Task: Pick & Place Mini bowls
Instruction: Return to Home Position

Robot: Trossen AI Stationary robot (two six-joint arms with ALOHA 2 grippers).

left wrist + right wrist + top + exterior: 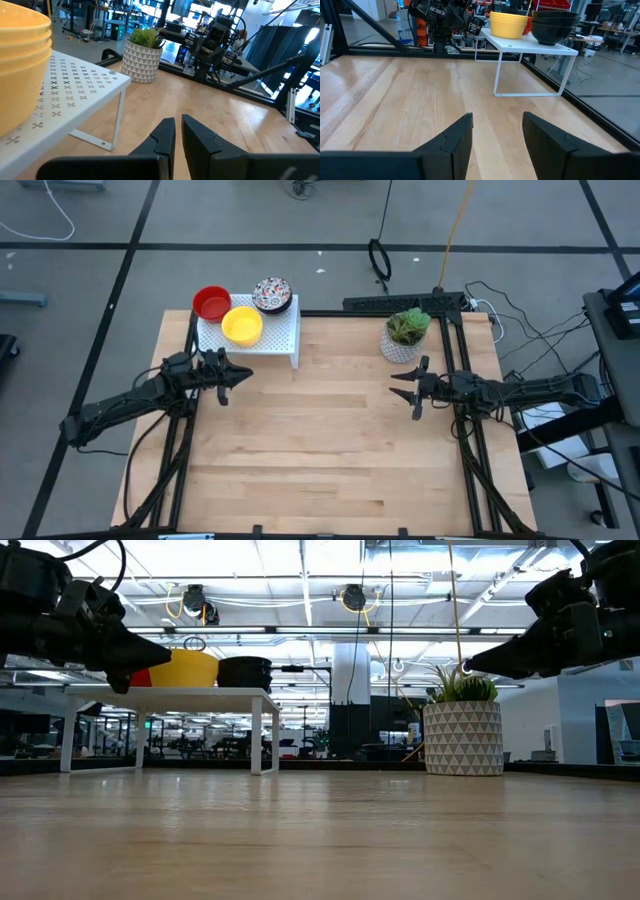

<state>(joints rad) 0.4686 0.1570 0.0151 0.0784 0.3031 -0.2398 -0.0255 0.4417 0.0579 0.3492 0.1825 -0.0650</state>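
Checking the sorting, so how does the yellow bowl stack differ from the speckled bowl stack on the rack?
The yellow bowl stack is plain; the speckled bowl stack is white with multicolour specks inside, dark outside. On the rack, the yellow one sits toward the near edge, the speckled one at the far edge. Both are nested stacks there.

- High view: overhead, looking straight down from far off; takes in the whole table and the rack.
- Low view: at table-top height, side-on to the rack, facing the room behind it.
- Left wrist view: close beside the rack, looking past it to the plant pot.
- Right wrist view: well apart, facing the rack.
- Shared by all: the rack and the yellow bowls.
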